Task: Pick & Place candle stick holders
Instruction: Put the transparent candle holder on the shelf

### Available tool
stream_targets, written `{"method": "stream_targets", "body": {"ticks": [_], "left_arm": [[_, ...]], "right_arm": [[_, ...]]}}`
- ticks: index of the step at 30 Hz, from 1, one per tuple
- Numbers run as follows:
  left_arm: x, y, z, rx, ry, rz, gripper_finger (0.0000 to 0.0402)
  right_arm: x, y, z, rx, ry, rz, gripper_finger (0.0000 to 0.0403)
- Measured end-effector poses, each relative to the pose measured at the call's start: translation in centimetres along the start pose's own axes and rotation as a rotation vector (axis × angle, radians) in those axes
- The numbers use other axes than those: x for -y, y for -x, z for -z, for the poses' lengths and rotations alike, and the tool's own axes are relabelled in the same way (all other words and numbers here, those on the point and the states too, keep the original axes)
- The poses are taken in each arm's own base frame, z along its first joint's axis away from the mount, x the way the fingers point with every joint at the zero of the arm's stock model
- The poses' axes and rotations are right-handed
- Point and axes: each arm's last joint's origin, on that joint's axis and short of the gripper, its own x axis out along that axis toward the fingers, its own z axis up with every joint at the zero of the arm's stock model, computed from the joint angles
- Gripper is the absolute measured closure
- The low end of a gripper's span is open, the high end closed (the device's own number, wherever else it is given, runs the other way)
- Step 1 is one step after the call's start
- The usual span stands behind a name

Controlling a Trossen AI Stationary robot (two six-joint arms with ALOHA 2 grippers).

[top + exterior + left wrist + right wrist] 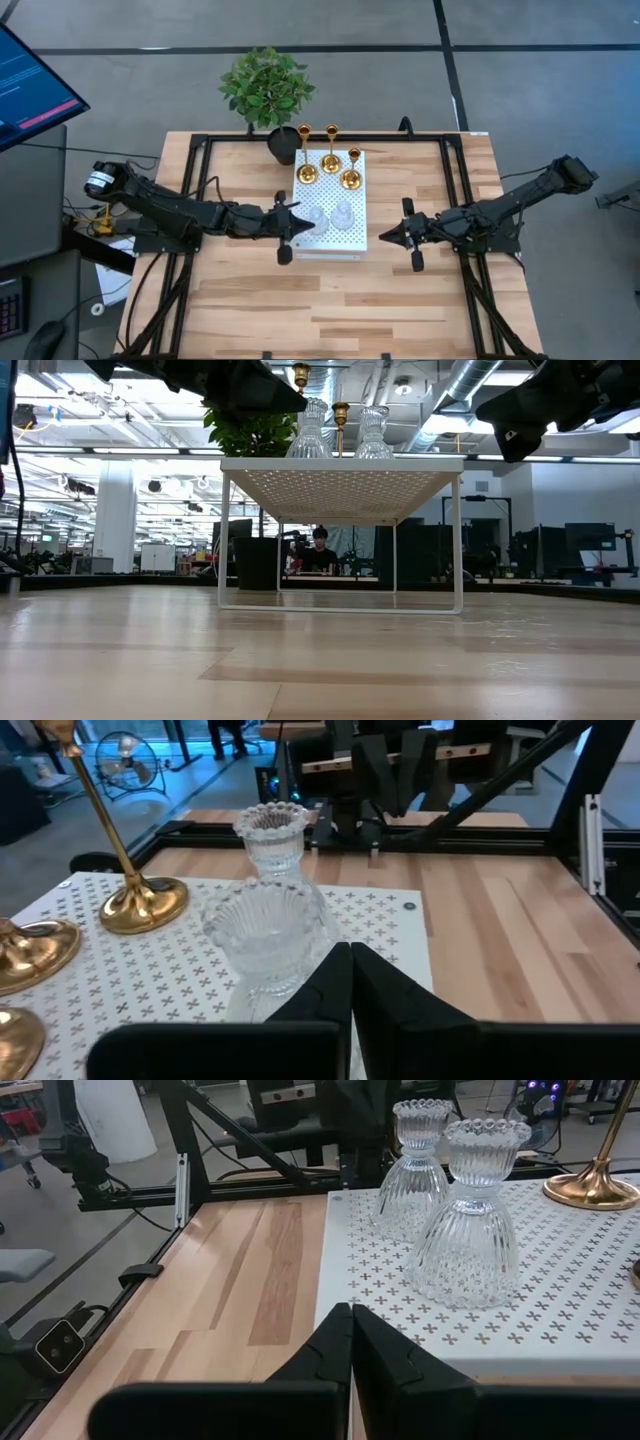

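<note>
Three gold candle stick holders (330, 160) stand by their round bases on the far half of a white perforated board (345, 240). Two clear glass holders (317, 218) (343, 214) stand on its near half, and they show in the low view (312, 428) (373, 432) too. My left gripper (298, 222) is shut at the board's left edge. Its tips (350, 955) are just beside the nearer glass holder (262, 935); I cannot tell whether they touch it. My right gripper (385, 235) is shut and empty just off the board's right edge, pointing at the glass holders (470, 1220).
The board is a raised shelf on thin white legs (222, 540). A green plant in a black pot (268, 95) stands at the table's far edge behind the board. Black frame rails (190, 180) run along the table's sides. Bare wood (330, 310) lies toward the near edge.
</note>
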Motion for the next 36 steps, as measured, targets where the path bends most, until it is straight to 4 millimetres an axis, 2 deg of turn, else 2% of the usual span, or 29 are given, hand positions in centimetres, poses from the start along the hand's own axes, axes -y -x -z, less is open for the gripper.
{"method": "stream_targets", "body": {"ticks": [6, 14, 27, 36], "left_arm": [[0.0, 0.0, -0.1, 0.007, 0.003, 0.005, 0.0398], [0.6, -1.4, 1.1, -0.005, 0.019, 0.015, 0.0398], [-0.9, -2.1, 0.9, 0.023, 0.032, -0.044, 0.0399], [-1.0, -2.1, 0.9, 0.023, 0.032, -0.048, 0.0399]], "right_arm": [[0.0, 0.0, 0.0, 0.000, 0.000, 0.000, 0.0403], [0.0, 0.0, 0.0, 0.001, 0.000, 0.000, 0.0403], [0.0, 0.0, 0.0, -0.002, 0.001, 0.000, 0.0403], [0.0, 0.0, 0.0, -0.003, 0.001, 0.000, 0.0403]]}}
